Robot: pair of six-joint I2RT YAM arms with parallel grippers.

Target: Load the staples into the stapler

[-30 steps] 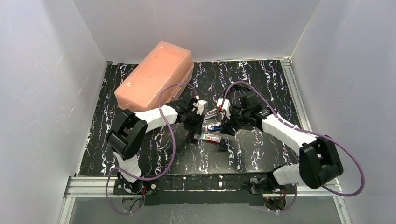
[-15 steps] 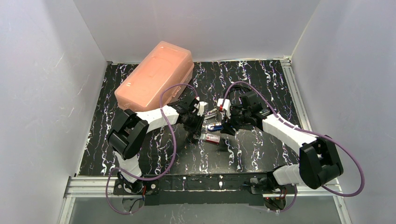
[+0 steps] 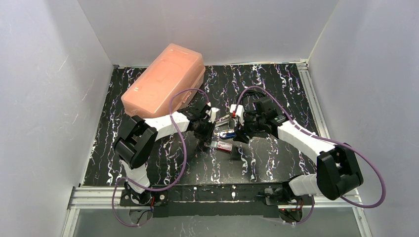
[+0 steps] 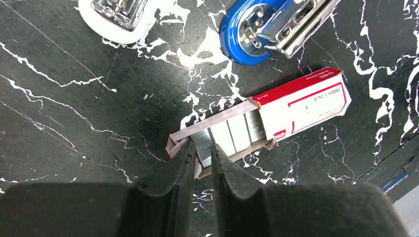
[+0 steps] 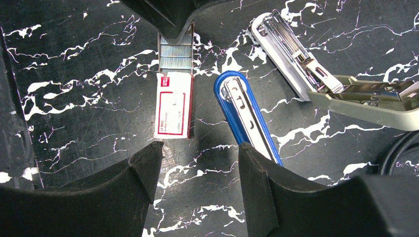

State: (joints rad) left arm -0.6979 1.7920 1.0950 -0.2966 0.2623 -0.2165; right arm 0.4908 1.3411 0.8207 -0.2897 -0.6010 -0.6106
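The staples box [image 4: 301, 101], red with a pale label, lies flat on the black marbled counter [image 4: 74, 98], right of centre in the left wrist view. Its grey inner tray [image 4: 232, 133] is pulled out toward the lower left and shows rows of silver staples. The left pincer [image 4: 202, 153] sits at the tray's outer end. Its fingers are drawn close, with only a thin slit between them and the end of the staple rows in that slit; whether they actually pinch it cannot be told.

In the right wrist view the box [image 5: 173, 111] lies left of centre with the tray pointing up the frame. Just beside it, to the right, is the blue stapler [image 5: 247, 113], its metal rail exposed. Farther right, the white stapler [image 5: 296, 54] lies with its upper arm swung open and its magazine bare. The right pincer [image 5: 197, 173] hangs released over the counter below the box and the blue stapler, grasping nothing.

From above, the box [image 3: 225, 146] lies mid-frame between the two pincers. A large salmon-pink plastic case [image 3: 165, 81] sits well apart at the upper left.
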